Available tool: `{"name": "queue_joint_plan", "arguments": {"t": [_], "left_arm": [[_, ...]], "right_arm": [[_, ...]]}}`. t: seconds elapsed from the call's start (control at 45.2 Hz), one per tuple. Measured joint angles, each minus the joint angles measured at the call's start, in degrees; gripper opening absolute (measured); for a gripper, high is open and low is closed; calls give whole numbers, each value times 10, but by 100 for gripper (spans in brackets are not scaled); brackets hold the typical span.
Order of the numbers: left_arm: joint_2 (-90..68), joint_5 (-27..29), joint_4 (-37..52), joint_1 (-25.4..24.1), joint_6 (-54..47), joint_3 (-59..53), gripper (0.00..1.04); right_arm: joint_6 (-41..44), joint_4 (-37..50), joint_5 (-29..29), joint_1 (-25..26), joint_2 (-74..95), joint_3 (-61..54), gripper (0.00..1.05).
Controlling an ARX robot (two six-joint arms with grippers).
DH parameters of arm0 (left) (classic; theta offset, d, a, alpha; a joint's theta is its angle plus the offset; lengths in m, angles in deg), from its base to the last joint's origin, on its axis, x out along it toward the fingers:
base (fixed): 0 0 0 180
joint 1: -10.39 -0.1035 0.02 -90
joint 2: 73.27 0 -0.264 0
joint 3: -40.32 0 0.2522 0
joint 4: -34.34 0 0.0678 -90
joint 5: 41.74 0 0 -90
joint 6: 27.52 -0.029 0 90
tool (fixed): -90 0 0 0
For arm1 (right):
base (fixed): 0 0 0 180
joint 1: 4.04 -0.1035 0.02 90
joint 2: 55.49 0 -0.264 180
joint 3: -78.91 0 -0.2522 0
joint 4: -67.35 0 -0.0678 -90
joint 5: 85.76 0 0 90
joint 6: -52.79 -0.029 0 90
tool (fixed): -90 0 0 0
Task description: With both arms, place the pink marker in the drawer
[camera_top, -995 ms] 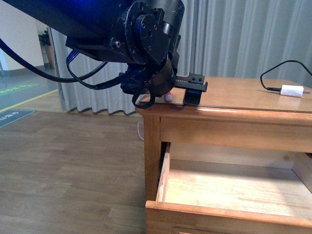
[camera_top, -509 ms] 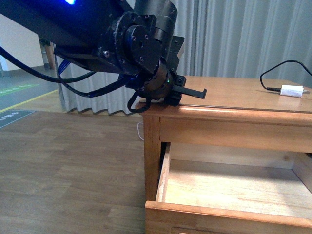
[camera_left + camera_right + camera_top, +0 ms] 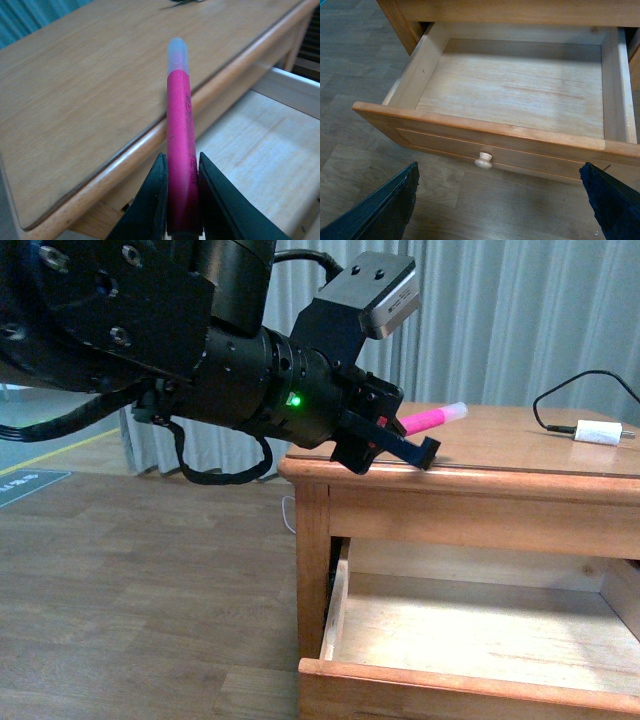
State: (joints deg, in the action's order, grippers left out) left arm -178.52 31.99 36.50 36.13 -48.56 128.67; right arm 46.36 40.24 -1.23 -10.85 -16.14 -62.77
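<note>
The pink marker [image 3: 430,418] [image 3: 179,140], bright pink with a pale cap, is clamped between the two black fingers of my left gripper [image 3: 412,440] [image 3: 181,159]. Its capped end points up and away from the jaws. It hangs just above the front left edge of the cabinet top [image 3: 500,435] [image 3: 85,90]. Below, the drawer [image 3: 470,630] [image 3: 510,95] is pulled out, its wooden floor bare. My right gripper [image 3: 499,175] is open wide in front of the drawer, over the floor, its fingers far apart on either side of the round knob [image 3: 483,160]. The right arm is out of the front view.
A white plug [image 3: 598,427] with a black cable lies at the far right of the cabinet top. Grey curtains hang behind the cabinet. Wood-pattern flooring [image 3: 130,600] lies to the left and in front of it.
My left arm has turned and risen. The marker, before barely visible under the gripper on the cabinet top, is now lifted off the wood and sticks out of the jaws.
</note>
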Motion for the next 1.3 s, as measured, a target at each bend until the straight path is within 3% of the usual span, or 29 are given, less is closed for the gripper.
{"name": "queue_joint_plan", "arguments": {"t": [0.111, 0.243, 0.84, 1.061, 1.216, 1.305], "left_arm": [[22, -22, 7, 11, -36, -47, 15], [0, -9, 16, 26, -63, -70, 15], [-144, 48, 48, 70, -39, -10, 16], [-142, 81, 52, 75, -27, -9, 52], [-70, 186, 43, 72, 37, -54, 83], [13, 218, 59, 61, 69, -107, 100]], "right_arm": [[0, 0, 0, 0, 0, 0, 96], [0, 0, 0, 0, 0, 0, 96], [0, 0, 0, 0, 0, 0, 96], [0, 0, 0, 0, 0, 0, 96], [0, 0, 0, 0, 0, 0, 96], [0, 0, 0, 0, 0, 0, 96]]}}
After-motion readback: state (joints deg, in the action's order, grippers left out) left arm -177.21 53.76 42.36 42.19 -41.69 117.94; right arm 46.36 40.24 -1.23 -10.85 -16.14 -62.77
